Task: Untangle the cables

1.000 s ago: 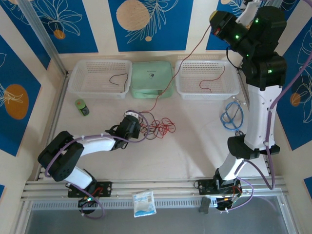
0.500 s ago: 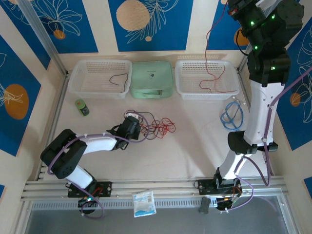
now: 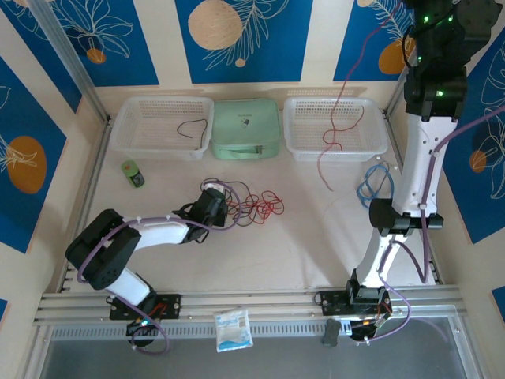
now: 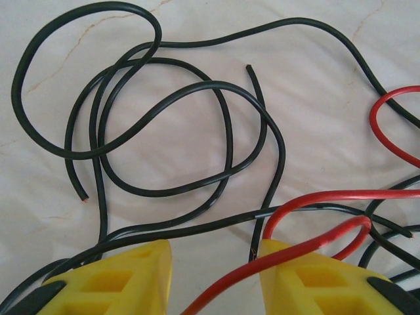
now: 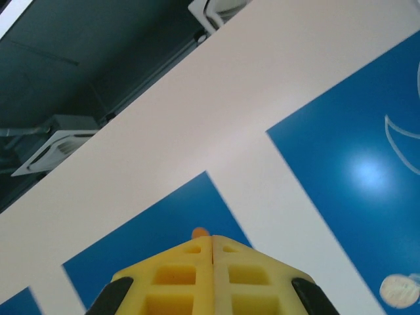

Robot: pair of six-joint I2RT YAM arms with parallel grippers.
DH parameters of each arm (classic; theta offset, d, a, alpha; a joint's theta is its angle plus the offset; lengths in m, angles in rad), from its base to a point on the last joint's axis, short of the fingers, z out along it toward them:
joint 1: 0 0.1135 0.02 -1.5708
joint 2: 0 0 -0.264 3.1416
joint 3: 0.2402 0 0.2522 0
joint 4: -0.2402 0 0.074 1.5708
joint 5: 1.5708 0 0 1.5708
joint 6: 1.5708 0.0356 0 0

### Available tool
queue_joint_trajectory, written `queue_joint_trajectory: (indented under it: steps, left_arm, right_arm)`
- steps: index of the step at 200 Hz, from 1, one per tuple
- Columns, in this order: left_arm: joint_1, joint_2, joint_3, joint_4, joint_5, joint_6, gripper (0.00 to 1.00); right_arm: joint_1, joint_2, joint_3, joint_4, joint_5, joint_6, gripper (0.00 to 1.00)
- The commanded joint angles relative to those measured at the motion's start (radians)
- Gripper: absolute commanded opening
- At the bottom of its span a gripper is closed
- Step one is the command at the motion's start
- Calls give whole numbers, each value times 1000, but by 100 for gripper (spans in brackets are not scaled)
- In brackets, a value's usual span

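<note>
Worktop (image 3: 300, 237) centre holds one tangle of red and black cables (image 3: 254, 205) at the open left hand (image 4: 216, 262); one red cable (image 3: 336, 103) hangs vertically over the far-right basket (image 3: 380, 147), pinched in the closed right hand (image 5: 212, 239)

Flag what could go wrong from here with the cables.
1. The right tool is shut high up with none of the red cable showing past its tips; the dangling length could pull it free.
2. That cable's free end hangs in front of the right basket, so a release here may miss it.
3. The left tool stands open around a red strand, a black strand crossing just beyond; closing may pinch both.
</note>
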Motion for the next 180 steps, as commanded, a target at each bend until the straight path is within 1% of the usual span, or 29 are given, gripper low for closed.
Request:
queue_joint_trajectory:
  steps: [1, 20, 40, 73, 94, 127, 180]
  left_arm:
    - [-10, 1, -7, -18, 21, -32, 39]
    - [-16, 9, 3, -22, 25, -38, 39]
    - [-23, 21, 18, -33, 23, -38, 39]
    - [-32, 42, 46, -48, 17, -36, 39]
    - [-36, 55, 57, -51, 14, -38, 38]
    - [-42, 77, 74, -61, 14, -35, 38]
    - [-47, 98, 86, -59, 11, -33, 38]
  right_arm:
    - [-11, 19, 26, 83, 53, -46, 0]
    - [-2, 19, -6, 142, 48, -62, 0]
    - [18, 39, -8, 223, 71, -116, 0]
    - [45, 115, 12, 369, 108, -198, 0]
    - [51, 176, 25, 426, 119, -227, 0]
    - [50, 265, 26, 447, 110, -238, 0]
    - [70, 365, 9, 368, 68, -281, 0]
